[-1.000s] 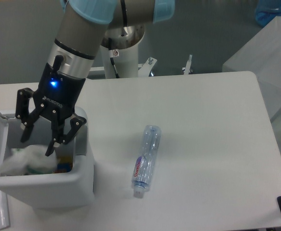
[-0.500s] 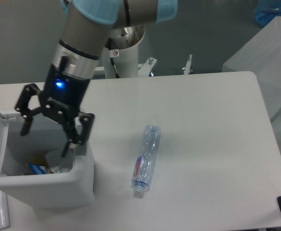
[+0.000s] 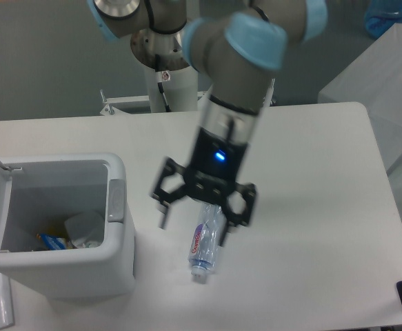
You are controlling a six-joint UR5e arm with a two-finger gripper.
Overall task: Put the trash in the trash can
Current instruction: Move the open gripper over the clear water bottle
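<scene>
Bottle [image 3: 205, 243] pickup is starting: I'm hovering the spread, empty end effector [image 3: 199, 219] over it; next I'm descending and clamping before the trash can [image 3: 115, 248].

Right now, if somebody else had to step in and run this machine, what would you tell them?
Gripper: open, holding nothing, over the bottle.
Bottle: lying on the table, right of the trash can, not yet grasped.
Trash can: lid up; the crumpled wrapper is inside with other litter.
Done: wrapper binned.
Left: grasp the bottle, carry it to the can, drop it in.
</scene>
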